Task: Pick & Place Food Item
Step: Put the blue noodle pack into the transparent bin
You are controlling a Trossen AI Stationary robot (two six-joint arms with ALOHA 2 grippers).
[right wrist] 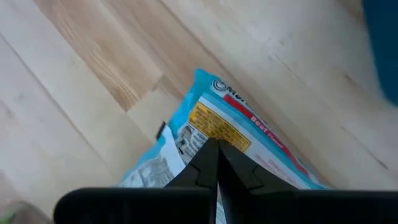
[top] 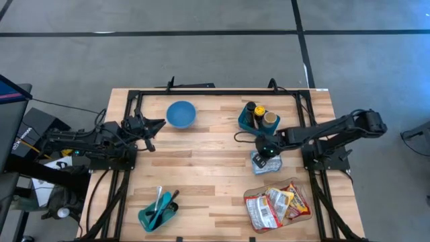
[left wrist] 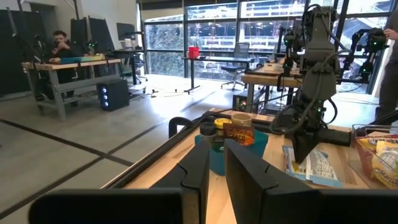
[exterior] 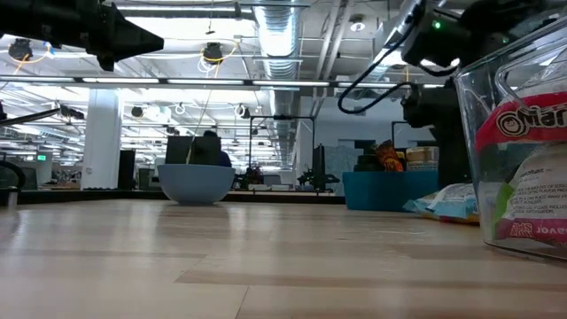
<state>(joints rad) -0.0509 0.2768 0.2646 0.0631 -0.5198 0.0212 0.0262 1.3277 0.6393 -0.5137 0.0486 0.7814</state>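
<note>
Table (top: 201, 168): pale wooden butcher-block top in a black frame, all items resting on it.

Left arm: parked at the table's left edge, raised above the wood. Left gripper (top: 158, 125) points toward the blue bowl (top: 181, 113); its fingers stand nearly together with a narrow slot between them, holding nothing.

Right arm: reaches in from the right edge. Right gripper (right wrist: 216, 163) is directly over the food packet, fingers pressed fully together, tips at or just above the wrapper.

Clear tub (top: 277, 205): near right, filled with wrapped snack packets.

Teal bin (top: 250, 118): far right, holding bottles and a jar.

Teal caddy (top: 156, 212): near left, holding utensils.

Blue bowl: far left of centre, seemingly empty; the likely drop-off, though the task does not say.

Food packet (right wrist: 233, 134): blue and white wrapper with a yellow and red label, lying flat on the wood between the teal bin and the clear tub, under the right gripper.

Step in hand, as judged: approach to the pick. With fingers together and the packet flat, nothing appears gripped. Next move calls for parting the fingers, straddling an edge or fold of the wrapper, and closing.

Obscured: whether the fingertips touch or pinch the film cannot be told; from above the gripper covers much of the packet; small label print is unreadable.
</note>
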